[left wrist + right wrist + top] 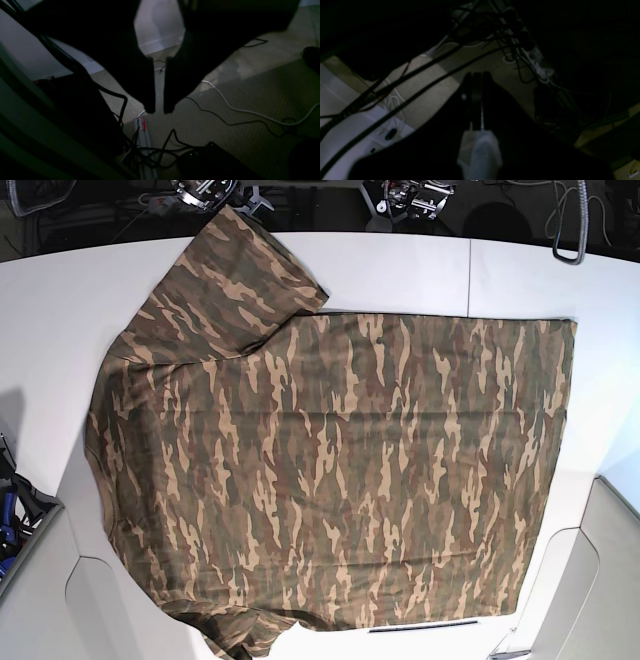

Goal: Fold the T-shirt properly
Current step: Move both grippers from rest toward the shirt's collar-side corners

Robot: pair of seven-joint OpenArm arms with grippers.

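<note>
The camouflage T-shirt (330,470) lies spread flat on the white table (400,270) in the base view. Its hem is at the right and its shoulders at the left. One sleeve (235,280) points to the far left, the other (240,635) reaches the near edge. Parts of both grippers show in the base view, at the table's far edge. My left gripper (159,110) hangs over the floor, empty, jaws a narrow gap apart. My right gripper (477,75) hangs over the floor with its jaws together, empty.
Below the left gripper are carpet, a power strip (143,140), a white cable (237,107), black cables and a black adapter (212,160). Below the right gripper are cables and another power strip (535,60). A dark bin with blue items (10,520) stands at the table's left.
</note>
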